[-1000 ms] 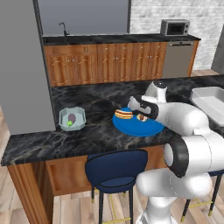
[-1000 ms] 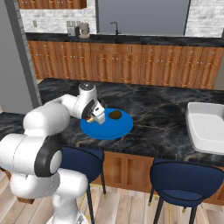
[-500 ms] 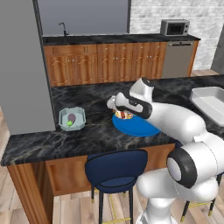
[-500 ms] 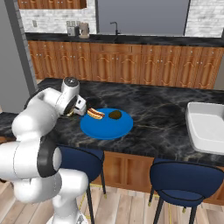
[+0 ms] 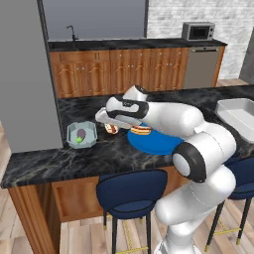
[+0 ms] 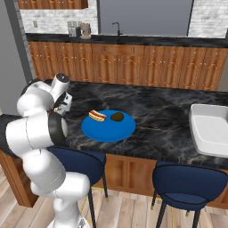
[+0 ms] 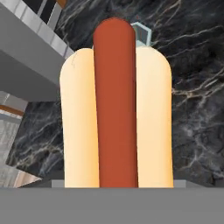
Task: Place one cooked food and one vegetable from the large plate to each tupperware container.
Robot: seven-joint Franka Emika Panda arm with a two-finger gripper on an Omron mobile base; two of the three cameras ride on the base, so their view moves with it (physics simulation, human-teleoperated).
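My gripper point(image 5: 109, 126) is shut on a hot dog point(image 5: 112, 129) and holds it above the counter, between the large plate point(image 5: 159, 144) and the tupperware container point(image 5: 82, 135). The hot dog point(image 7: 116, 105) stands close before the hand view, with a corner of the container point(image 7: 141, 31) just past its tip. A purple eggplant with a green top lies in the container. A second hot dog point(image 6: 97, 116) and a dark brown lump point(image 6: 117, 116) rest on the blue plate point(image 6: 109, 131). In the right base view my gripper point(image 6: 63, 104) is partly behind the arm.
A second, white tupperware container stands on the black marble counter point(image 6: 160, 111) at the far right. Two blue stools point(image 6: 187, 180) stand along the counter's front edge. A grey wall panel point(image 5: 22, 74) rises left of the container.
My arm has swung left off the blue plate toward the container, carrying the hot dog with it. The plate and container have stayed put.
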